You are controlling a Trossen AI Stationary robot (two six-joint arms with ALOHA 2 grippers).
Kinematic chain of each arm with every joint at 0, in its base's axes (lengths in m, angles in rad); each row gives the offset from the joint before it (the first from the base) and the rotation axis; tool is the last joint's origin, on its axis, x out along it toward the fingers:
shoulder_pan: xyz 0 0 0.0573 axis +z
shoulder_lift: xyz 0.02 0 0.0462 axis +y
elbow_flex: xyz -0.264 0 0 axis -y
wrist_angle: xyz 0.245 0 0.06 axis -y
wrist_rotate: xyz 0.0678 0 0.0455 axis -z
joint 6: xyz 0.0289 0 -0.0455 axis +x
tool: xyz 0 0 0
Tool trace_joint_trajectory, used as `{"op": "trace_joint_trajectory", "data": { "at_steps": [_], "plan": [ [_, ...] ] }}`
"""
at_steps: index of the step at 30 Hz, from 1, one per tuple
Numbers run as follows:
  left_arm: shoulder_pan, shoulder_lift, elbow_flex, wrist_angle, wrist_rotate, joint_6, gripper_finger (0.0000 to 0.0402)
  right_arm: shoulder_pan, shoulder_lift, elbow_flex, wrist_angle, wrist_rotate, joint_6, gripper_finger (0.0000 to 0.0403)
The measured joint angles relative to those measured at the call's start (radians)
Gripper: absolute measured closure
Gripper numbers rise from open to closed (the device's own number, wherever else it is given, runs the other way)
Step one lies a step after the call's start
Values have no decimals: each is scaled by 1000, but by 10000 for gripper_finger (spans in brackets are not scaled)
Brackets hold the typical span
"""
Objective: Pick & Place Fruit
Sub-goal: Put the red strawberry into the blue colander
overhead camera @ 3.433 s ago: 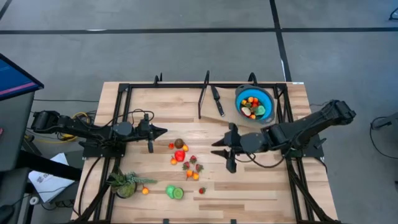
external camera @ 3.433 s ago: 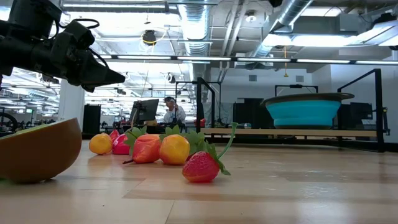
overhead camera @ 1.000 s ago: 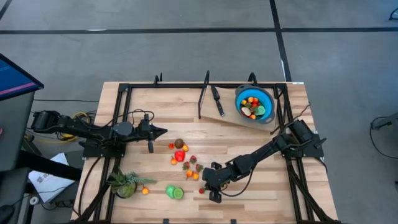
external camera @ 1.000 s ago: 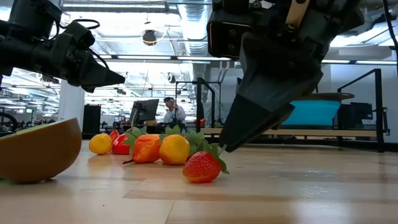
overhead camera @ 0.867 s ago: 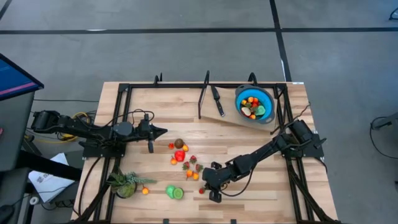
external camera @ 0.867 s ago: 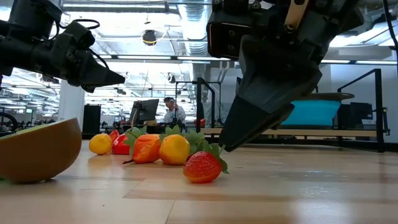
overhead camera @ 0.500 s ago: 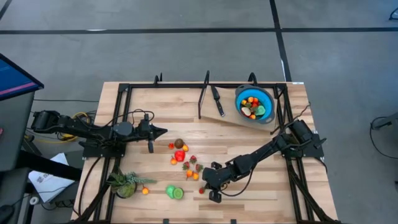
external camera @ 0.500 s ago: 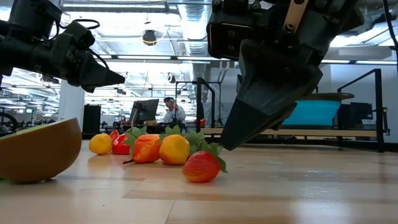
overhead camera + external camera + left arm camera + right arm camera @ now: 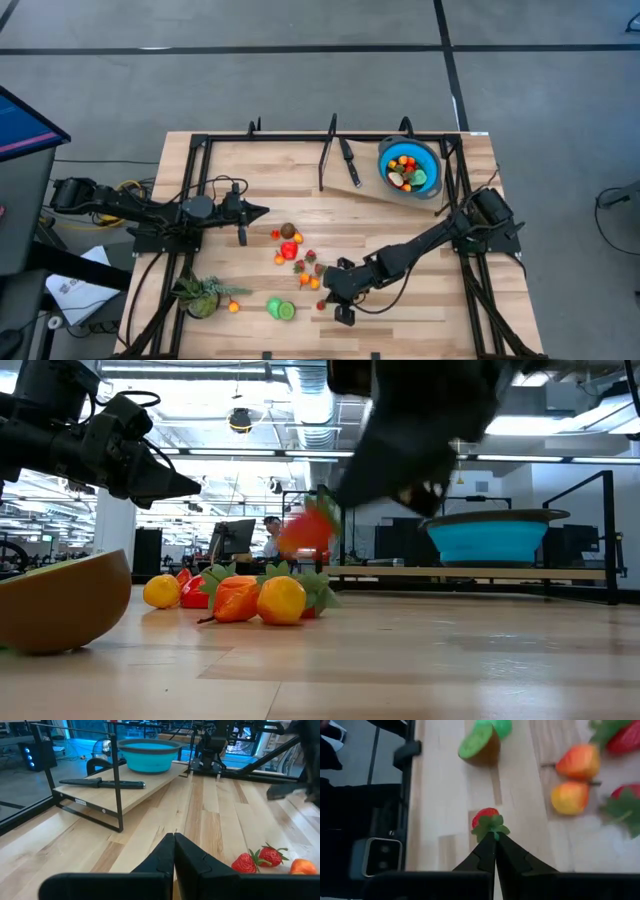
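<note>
My right gripper [image 9: 495, 837] is shut on a red toy strawberry [image 9: 485, 815] above the near middle of the table, also seen in the high view as right gripper [image 9: 327, 299] and strawberry [image 9: 321, 304]. In the low view the strawberry [image 9: 305, 530] hangs in the air. Several other small fruits [image 9: 296, 255] lie on the wood just beyond it. My left gripper [image 9: 262, 211] is shut and hovers left of the fruits, touching nothing. The blue bowl [image 9: 425, 160] holds several fruits and stands on a raised shelf at the far right. My right gripper pinches the strawberry's green leafy cap [image 9: 491, 825] between its two fingertips. The red body hangs beyond the tips. The strawberry is lifted clear of the table, as the low view shows.
A black-handled knife [image 9: 348, 160] lies on the raised shelf beside the bowl. A spiky green plant [image 9: 203, 294] and a small orange fruit [image 9: 233, 307] sit near the near left corner, with cut green fruit halves [image 9: 281, 309] to their right. Black frame bars [image 9: 195, 200] run along both sides.
My right gripper has risen from the table, taking the strawberry with it. Half a second ago the strawberry rested on the wood under the fingertips; now it hangs well above the other fruits. My left arm has kept still.
</note>
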Motion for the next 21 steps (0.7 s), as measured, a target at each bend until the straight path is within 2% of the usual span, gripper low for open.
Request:
{"op": "trace_joint_trajectory", "data": {
  "at_steps": [14,21],
  "plan": [
    [0,0,0,0,0,33,401,-88,-156,323,-803,199,-129,403],
    [0,0,0,0,0,34,401,-157,-276,404,-1132,324,-150,403]
  ]
}}
